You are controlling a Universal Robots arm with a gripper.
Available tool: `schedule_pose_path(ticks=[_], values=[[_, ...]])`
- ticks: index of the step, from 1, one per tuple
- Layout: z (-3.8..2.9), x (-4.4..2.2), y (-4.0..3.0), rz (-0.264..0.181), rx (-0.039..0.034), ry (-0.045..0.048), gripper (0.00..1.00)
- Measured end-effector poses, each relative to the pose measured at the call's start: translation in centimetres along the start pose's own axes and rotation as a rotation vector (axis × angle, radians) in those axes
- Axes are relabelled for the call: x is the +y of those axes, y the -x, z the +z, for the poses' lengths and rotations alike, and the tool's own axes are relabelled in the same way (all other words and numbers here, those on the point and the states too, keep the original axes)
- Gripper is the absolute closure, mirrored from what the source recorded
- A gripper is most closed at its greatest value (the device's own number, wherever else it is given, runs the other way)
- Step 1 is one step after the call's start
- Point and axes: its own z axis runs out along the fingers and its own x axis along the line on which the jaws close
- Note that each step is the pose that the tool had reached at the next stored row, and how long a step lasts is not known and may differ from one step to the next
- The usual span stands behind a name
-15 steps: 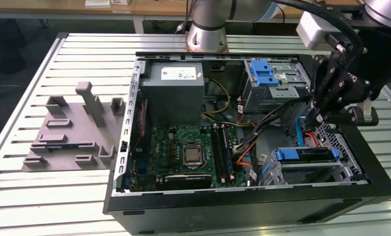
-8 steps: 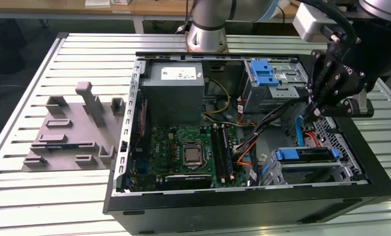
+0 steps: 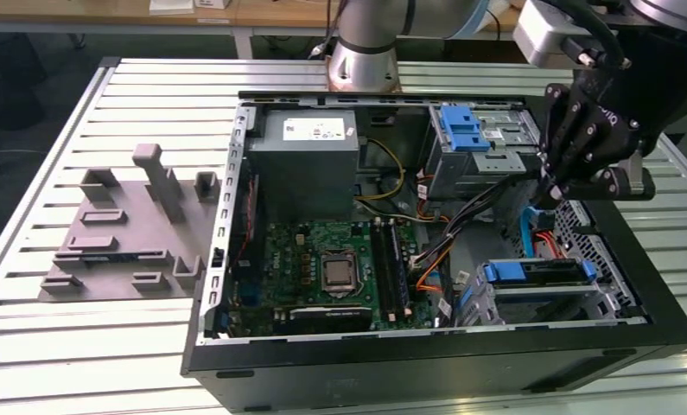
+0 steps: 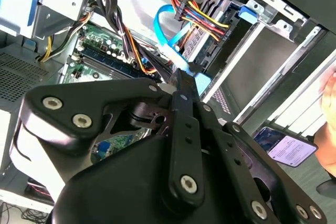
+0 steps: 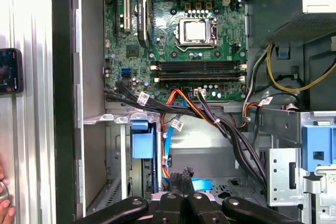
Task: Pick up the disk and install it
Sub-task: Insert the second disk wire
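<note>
Overall: open black computer case (image 3: 435,363) lay on its side on a slatted aluminium table (image 3: 43,346), with its green motherboard (image 3: 320,268) facing up.
Gripper: black two-finger gripper (image 3: 547,197) hung over the case, off the motherboard's edge toward the exterior view's right.
Fingers: drawn together in both wrist views, nothing seen between them.
Disk: flat silver hard drive in a blue plastic caddy (image 3: 539,273) sat in a metal bay beside the motherboard, toward the exterior view's right, below the gripper and apart from it.
Drive cage: silver metal cage with a blue latch (image 3: 477,138) stood farther from the camera than the disk, just beside the gripper.
Power supply: grey box with a white sticker (image 3: 302,151) sat just beyond the motherboard's far edge.
Cables: orange, black and blue wire bundle (image 5: 210,116) ran from the motherboard toward the bay.
Fixture: grey moulded plate with upright posts (image 3: 124,233) lay outside the case, well apart from the motherboard.
Bystander: a hand (image 5: 4,208) and a dark phone (image 5: 10,71) were on the table, outside the case wall.
</note>
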Motion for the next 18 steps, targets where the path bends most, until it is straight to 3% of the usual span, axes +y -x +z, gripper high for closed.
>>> schedule_pose_path(ticks=[2, 4, 6, 7, 13, 15, 18], values=[[-0.05, 0.0, 0.1, 0.0, 0.0012, 0.0, 0.89], [-0.05, 0.01, 0.23, 0.0, 0.0079, -0.0004, 0.89], [0.0, 0.03, 0.48, 0.0, 0.0228, -0.0011, 0.89], [0.08, 0.03, 0.6, 0.0, 0.0312, -0.0016, 0.82], [0.57, 0.05, 1.11, 0.001, 0.08, -0.0073, 0.82], [0.78, 0.05, 1.14, 0.001, 0.0913, -0.0092, 0.82], [1.09, 0.05, 1.17, 0.001, 0.1019, -0.0108, 0.82]])
